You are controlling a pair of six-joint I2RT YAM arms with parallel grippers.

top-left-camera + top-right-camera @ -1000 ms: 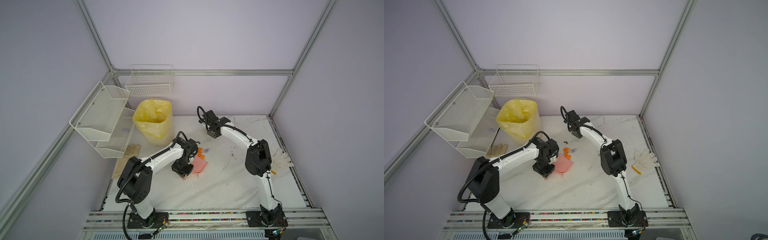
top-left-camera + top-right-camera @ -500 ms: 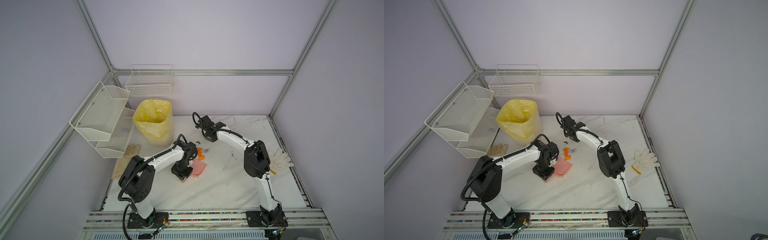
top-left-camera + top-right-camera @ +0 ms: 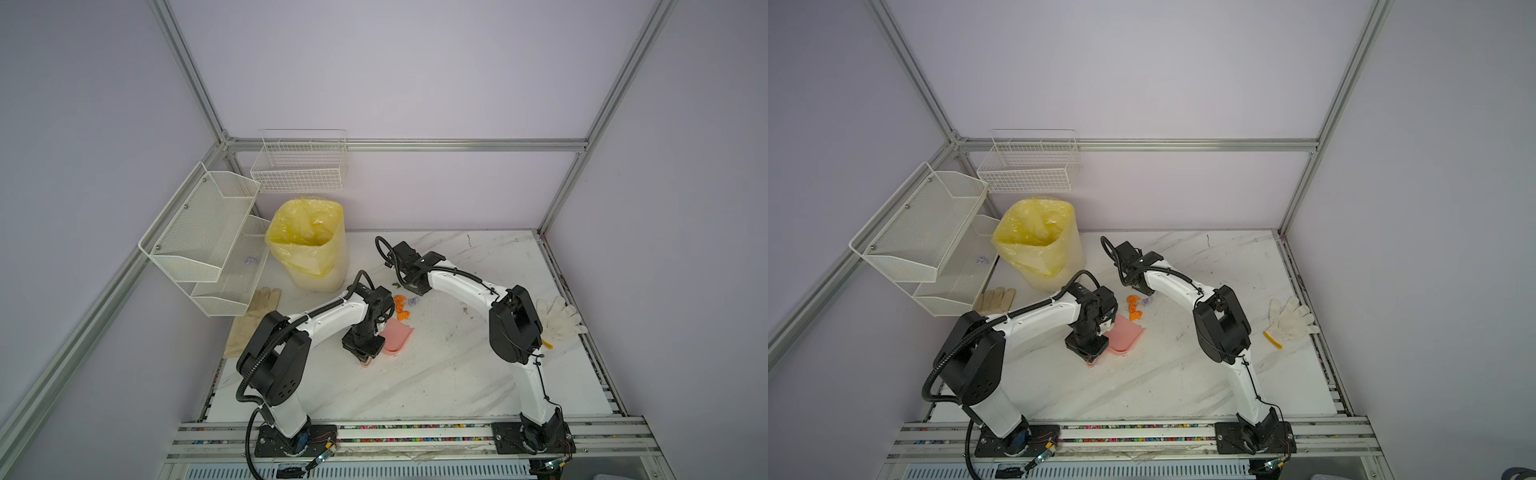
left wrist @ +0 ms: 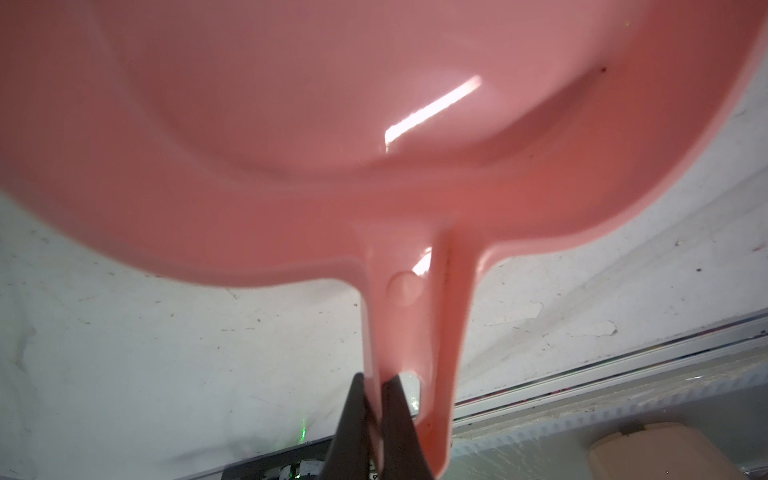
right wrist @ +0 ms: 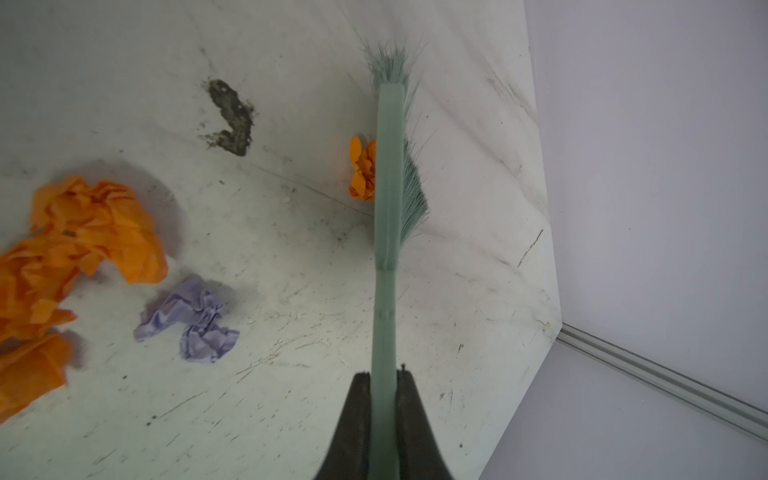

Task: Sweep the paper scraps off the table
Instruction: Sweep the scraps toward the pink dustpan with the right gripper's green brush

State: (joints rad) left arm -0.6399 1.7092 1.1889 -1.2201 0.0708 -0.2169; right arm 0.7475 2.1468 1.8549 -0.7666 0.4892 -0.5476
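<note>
Several orange paper scraps (image 3: 401,307) and a lilac one (image 3: 413,302) lie in a cluster on the marble table (image 3: 457,374), just beyond the lip of the pink dustpan (image 3: 397,336). My left gripper (image 4: 373,380) is shut on the dustpan's handle (image 4: 407,316). My right gripper (image 5: 383,374) is shut on the handle of a green brush (image 5: 388,208). In the right wrist view the orange wads (image 5: 83,232) and a lilac wad (image 5: 191,320) lie beside the brush. One more orange wad (image 5: 359,170) rests against the brush head, partly hidden behind it.
A bin with a yellow liner (image 3: 309,245) stands at the back left, beside white wire racks (image 3: 208,241). A beige glove (image 3: 253,320) lies at the left edge and a white glove (image 3: 557,316) at the right edge. A dark smear (image 5: 230,116) marks the table.
My right gripper has carried the brush leftward and nearer, down toward the cluster of scraps. The left arm and dustpan have shifted only slightly nearer.
</note>
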